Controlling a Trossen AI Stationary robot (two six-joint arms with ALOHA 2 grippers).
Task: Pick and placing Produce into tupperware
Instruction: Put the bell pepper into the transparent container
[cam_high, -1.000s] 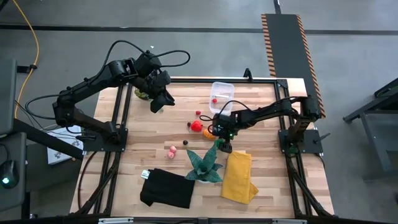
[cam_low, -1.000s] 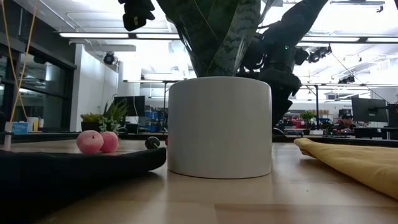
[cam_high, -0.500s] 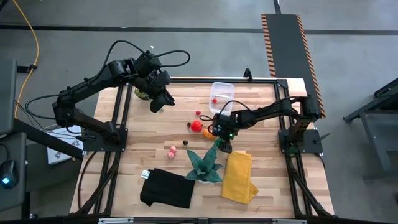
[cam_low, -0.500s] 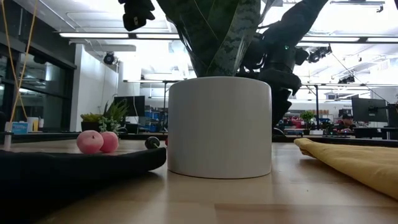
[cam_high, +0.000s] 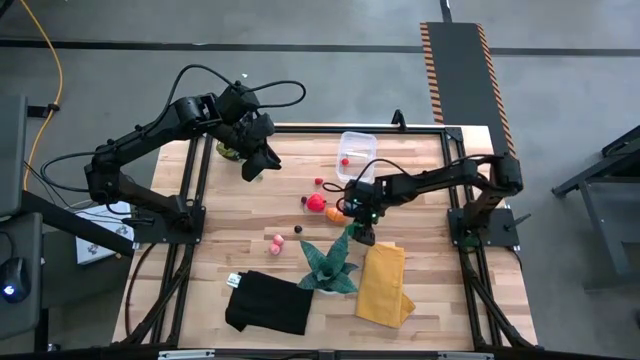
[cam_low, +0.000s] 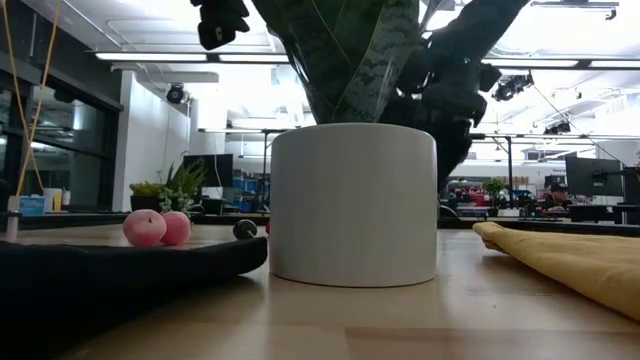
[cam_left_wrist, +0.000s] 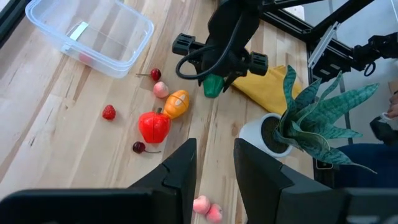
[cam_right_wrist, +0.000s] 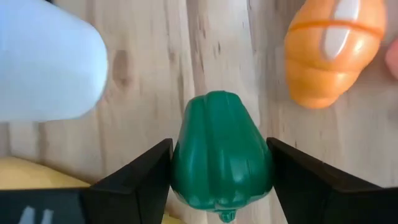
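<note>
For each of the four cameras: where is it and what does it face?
High: overhead, facing down; both arms, tub.
Low: table height, facing a white pot; dark arm parts above.
Left wrist: over the table, own fingers, facing the right claw.
Right wrist: close above the wood, fingers gripping a green pepper.
Shared: pepper and orange piece in both wrist views.

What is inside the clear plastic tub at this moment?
The tupperware holds one small red piece near one wall. In the left wrist view a pale label also shows through it. The rest of its floor looks bare; nothing covers it.
</note>
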